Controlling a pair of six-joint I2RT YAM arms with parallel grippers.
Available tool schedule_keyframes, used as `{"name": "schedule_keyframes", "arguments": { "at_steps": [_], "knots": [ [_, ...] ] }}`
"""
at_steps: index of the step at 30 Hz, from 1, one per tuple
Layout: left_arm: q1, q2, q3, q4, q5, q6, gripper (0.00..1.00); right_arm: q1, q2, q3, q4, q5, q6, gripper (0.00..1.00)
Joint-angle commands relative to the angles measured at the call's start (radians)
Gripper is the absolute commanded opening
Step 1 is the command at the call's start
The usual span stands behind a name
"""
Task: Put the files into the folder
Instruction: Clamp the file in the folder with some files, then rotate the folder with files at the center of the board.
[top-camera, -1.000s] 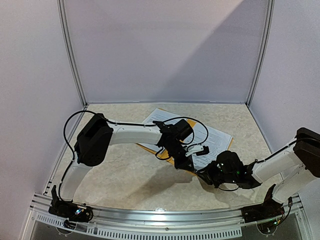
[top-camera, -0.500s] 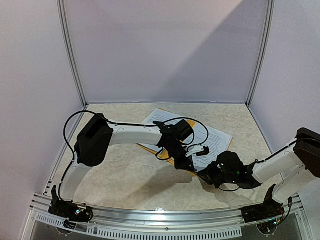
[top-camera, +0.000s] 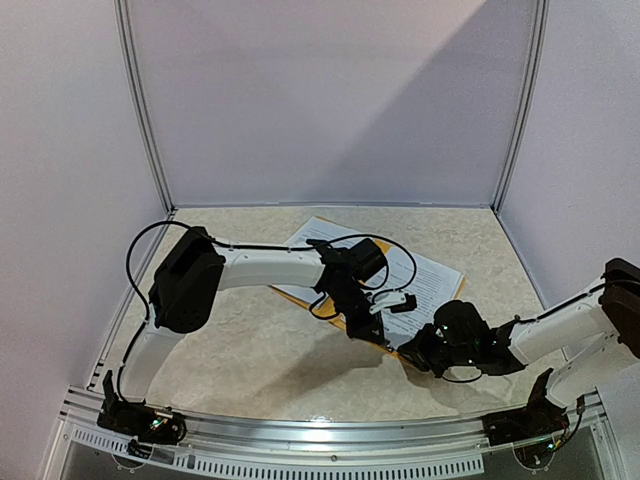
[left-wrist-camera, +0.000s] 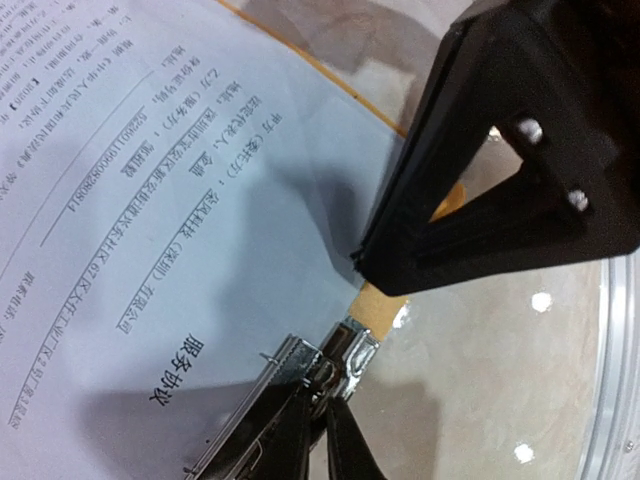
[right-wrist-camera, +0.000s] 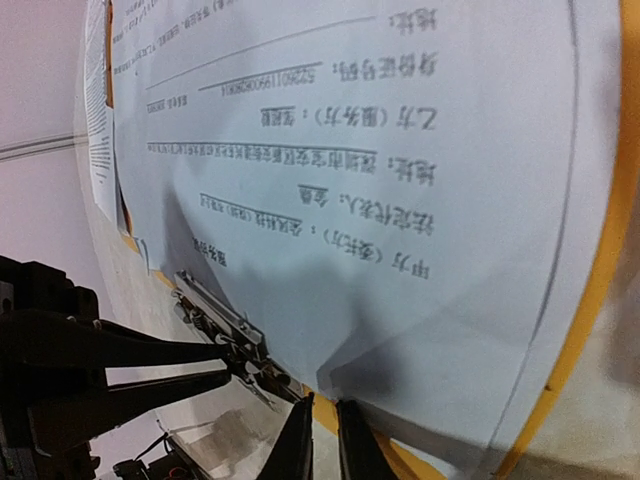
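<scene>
On the bench (top-camera: 250, 350), mid-right | files (top-camera: 430, 275) lie on open folder (left-wrist-camera: 385, 305), metal clip (left-wrist-camera: 320, 365) along its near edge | left gripper (left-wrist-camera: 330, 415) pinched shut on clip | right gripper (right-wrist-camera: 320, 440) shut on folder's near edge, just beside the clip; right arm nearer.

The bench (top-camera: 250, 350) has a pale top with a soft marble look, cream with faint grey swirls. Dark shadows lie on it near the middle. Plain white walls (top-camera: 330, 100) stand behind it and on both sides. The back wall is half bright and half in shade, split by a slanted line. Thin silver posts (top-camera: 143, 110) run up the corners. A shiny metal rail (top-camera: 330, 440) with small slots runs along the near edge of the bench.
</scene>
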Motion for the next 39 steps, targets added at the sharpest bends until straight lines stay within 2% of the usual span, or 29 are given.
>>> {"name": "schedule_keyframes", "arguments": {
  "at_steps": [1,8,14,20,24,28,30,34,37,39],
  "knots": [
    [-0.014,0.040,-0.005,-0.199,-0.054,0.000,0.10,0.000,-0.045,-0.003,-0.221,0.020,-0.034,0.11],
    [-0.015,0.029,0.031,-0.220,-0.051,0.003,0.11,0.001,-0.110,0.053,-0.298,0.016,-0.094,0.13],
    [-0.013,0.006,0.119,-0.283,-0.054,0.021,0.17,-0.020,-0.179,0.127,-0.473,0.007,-0.158,0.19],
    [-0.011,-0.036,0.183,-0.334,-0.040,0.038,0.25,-0.088,-0.213,0.237,-0.614,-0.065,-0.290,0.27],
    [0.024,-0.070,0.217,-0.407,-0.007,0.050,0.28,-0.155,-0.178,0.365,-0.755,-0.101,-0.445,0.38],
    [0.150,-0.137,0.187,-0.448,0.006,0.046,0.32,-0.243,-0.085,0.622,-1.007,-0.116,-0.719,0.47],
    [0.220,-0.169,0.166,-0.470,0.009,0.045,0.36,-0.262,0.026,0.795,-1.134,-0.069,-0.976,0.50],
    [0.355,-0.246,0.058,-0.463,0.032,0.037,0.55,-0.276,0.263,1.129,-1.322,-0.001,-1.334,0.54],
    [0.426,-0.308,-0.059,-0.439,0.020,0.030,0.63,-0.310,0.434,1.361,-1.448,0.137,-1.413,0.61],
    [0.455,-0.341,-0.136,-0.428,-0.007,0.040,0.63,-0.388,0.537,1.463,-1.502,0.092,-1.377,0.62]
  ]
}}
